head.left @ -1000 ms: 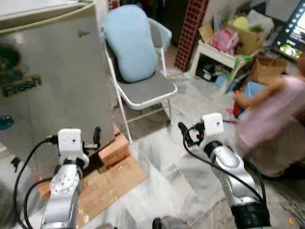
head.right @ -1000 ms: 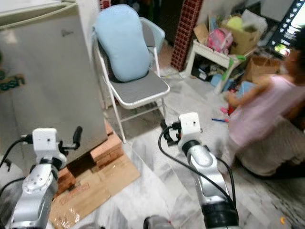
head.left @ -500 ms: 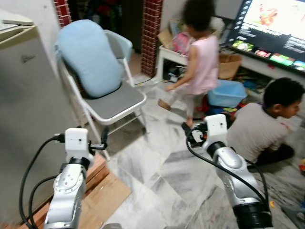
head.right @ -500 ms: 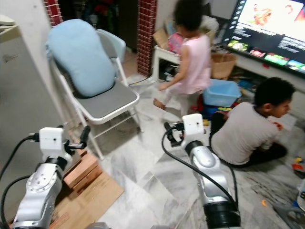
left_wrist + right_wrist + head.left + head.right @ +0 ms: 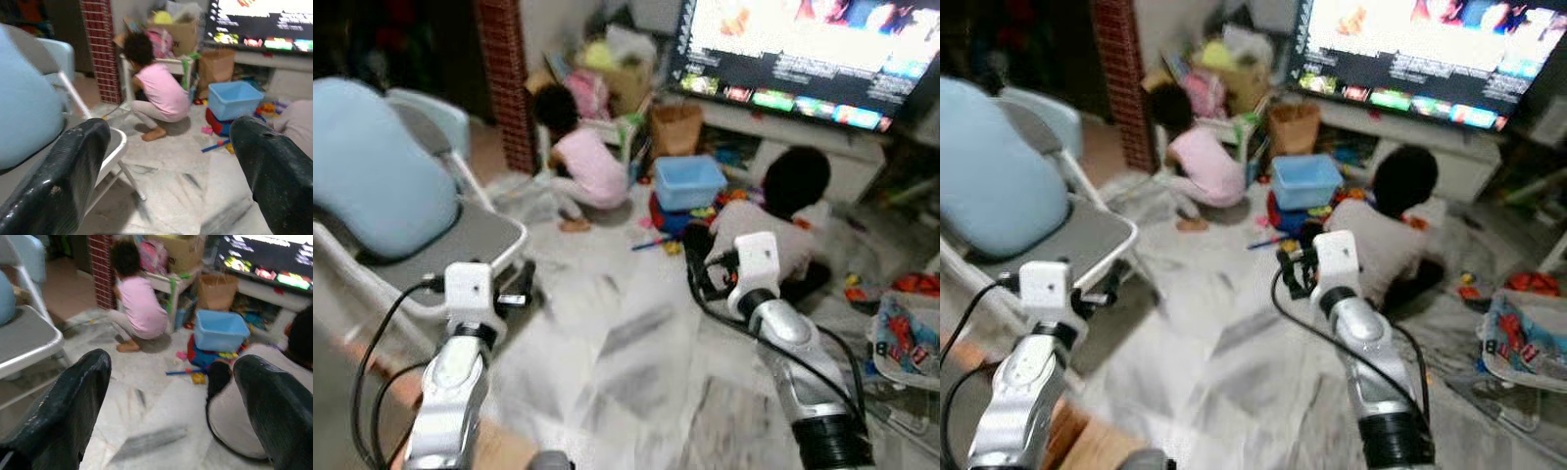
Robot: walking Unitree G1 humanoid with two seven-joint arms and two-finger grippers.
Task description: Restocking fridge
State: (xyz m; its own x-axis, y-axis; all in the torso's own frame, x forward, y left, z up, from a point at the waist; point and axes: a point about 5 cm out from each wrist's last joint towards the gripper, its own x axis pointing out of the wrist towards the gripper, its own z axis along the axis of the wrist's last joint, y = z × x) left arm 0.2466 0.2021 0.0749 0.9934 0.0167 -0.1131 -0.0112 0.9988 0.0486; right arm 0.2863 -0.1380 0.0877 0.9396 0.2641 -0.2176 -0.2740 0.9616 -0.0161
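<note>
Spreading wide, the left gripper [image 5: 166,161] fingers [image 5: 58,181] hold nothing; right gripper [image 5: 171,401] fingers [image 5: 63,406] likewise apart and empty. Both are raised over a marble floor [image 5: 626,362], which is blurred in the head views. Left wrist view: chair [image 5: 115,142] edge just beside one finger, a crouching person in pink [image 5: 159,93], blue bin [image 5: 234,98]. Right wrist view adds a seated person's back [image 5: 234,416] near the right gripper. Head views add a blue cushion [image 5: 372,186] on the chair, and a lit TV [image 5: 813,49] behind. No fridge can be made out.
</note>
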